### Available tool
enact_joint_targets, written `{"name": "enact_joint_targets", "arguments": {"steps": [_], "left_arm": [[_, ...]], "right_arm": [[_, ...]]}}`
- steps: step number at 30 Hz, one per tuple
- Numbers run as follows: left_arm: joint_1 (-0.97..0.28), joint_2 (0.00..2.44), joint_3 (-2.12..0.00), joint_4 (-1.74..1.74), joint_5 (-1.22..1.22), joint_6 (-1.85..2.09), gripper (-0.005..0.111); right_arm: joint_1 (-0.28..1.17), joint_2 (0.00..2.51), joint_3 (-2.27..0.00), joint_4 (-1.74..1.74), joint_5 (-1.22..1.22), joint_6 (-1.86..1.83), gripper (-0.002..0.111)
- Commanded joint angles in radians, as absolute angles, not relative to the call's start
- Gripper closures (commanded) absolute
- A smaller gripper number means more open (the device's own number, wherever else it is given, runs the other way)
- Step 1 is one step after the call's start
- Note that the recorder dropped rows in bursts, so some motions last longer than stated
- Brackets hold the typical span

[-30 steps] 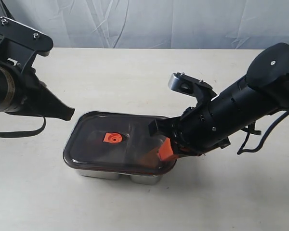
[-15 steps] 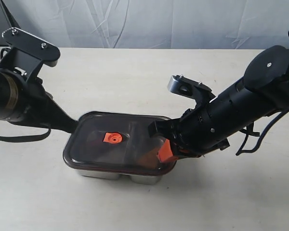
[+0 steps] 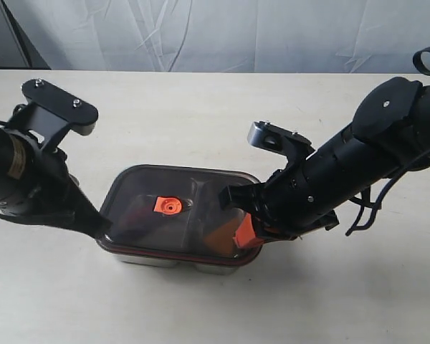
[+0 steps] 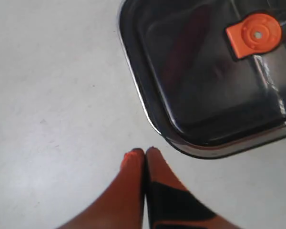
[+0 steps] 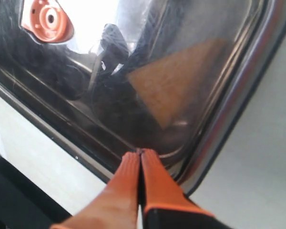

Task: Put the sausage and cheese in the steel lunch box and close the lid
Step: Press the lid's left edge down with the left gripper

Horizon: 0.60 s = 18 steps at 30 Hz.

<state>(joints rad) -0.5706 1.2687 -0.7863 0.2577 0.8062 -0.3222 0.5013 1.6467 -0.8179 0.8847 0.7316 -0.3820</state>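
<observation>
The lid [image 3: 175, 208] sits on the steel lunch box [image 3: 201, 267], whose shiny wall shows only under the lid's near edge. Through the smoky lid the cheese [image 5: 181, 81] shows as an orange-brown wedge in the box's compartment nearer the right arm. The sausage [image 4: 186, 47] is a dim red streak in the other compartment, on the far side of the orange valve tab [image 3: 168, 206] at the lid's centre. The right gripper [image 5: 140, 153] has its orange fingers pressed together with nothing between them, and their tips rest on the lid just inside its rim, beside the cheese. The left gripper [image 4: 145, 151] is likewise pressed together and empty. Its tips are just off a corner of the lid, apart from it, over the pale table [image 3: 201, 107].
</observation>
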Motion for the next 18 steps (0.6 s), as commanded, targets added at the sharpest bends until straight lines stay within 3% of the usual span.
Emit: {"name": "enact_joint_targets", "arguments": {"steps": [1, 6, 18], "left_arm": [[-0.567, 1.260, -0.790, 0.038, 0.819, -0.127, 0.107], [-0.567, 1.273, -0.790, -0.213, 0.877, 0.118, 0.107], [-0.567, 1.357, -0.790, -0.343, 0.931, 0.247, 0.107]], "right_arm": [[0.503, 1.647, -0.823, 0.890, 0.719, -0.386, 0.109], [0.503, 1.647, -0.823, 0.890, 0.719, -0.386, 0.109], [0.503, 1.647, -0.823, 0.890, 0.706, -0.387, 0.109]]}}
